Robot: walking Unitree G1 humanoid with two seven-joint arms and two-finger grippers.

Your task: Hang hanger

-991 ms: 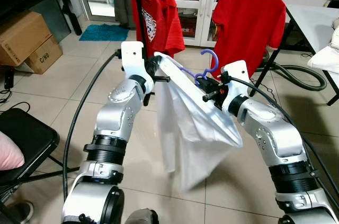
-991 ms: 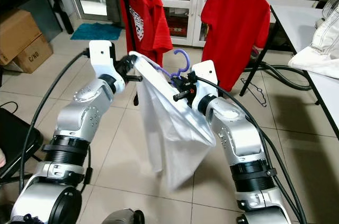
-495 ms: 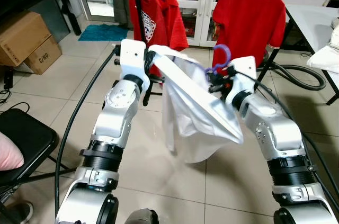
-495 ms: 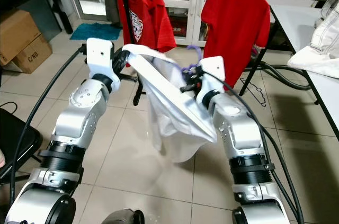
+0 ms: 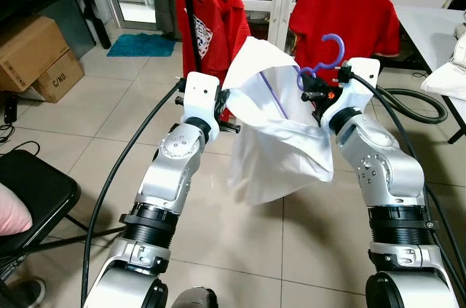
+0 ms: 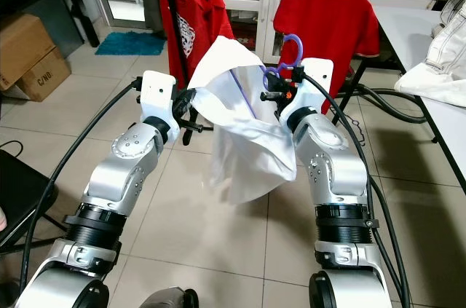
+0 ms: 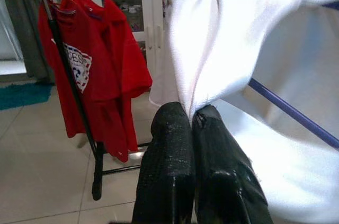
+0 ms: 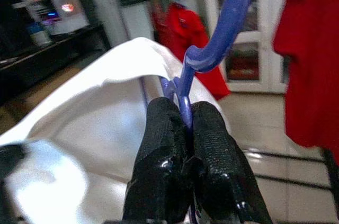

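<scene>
Eye views: white garment (image 5: 273,148) on purple hanger (image 5: 325,53) held up between both arms, above the floor, in front of the rack (image 5: 191,24) of red shirts (image 5: 342,20). Right gripper (image 5: 314,89) at the hook's stem, left gripper (image 5: 222,108) at the cloth's far shoulder. Left wrist view: fingers (image 7: 169,144) pressed together, pinching white fabric. Right wrist view: fingers (image 8: 164,144) pinching the hanger's neck. Likely light; cloth soft and slippery on a stiff hanger, so hold at the neck.

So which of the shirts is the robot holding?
The white shirt on the purple plastic hanger, stretched between the left gripper and right gripper. The red shirts hang behind, untouched.
</scene>
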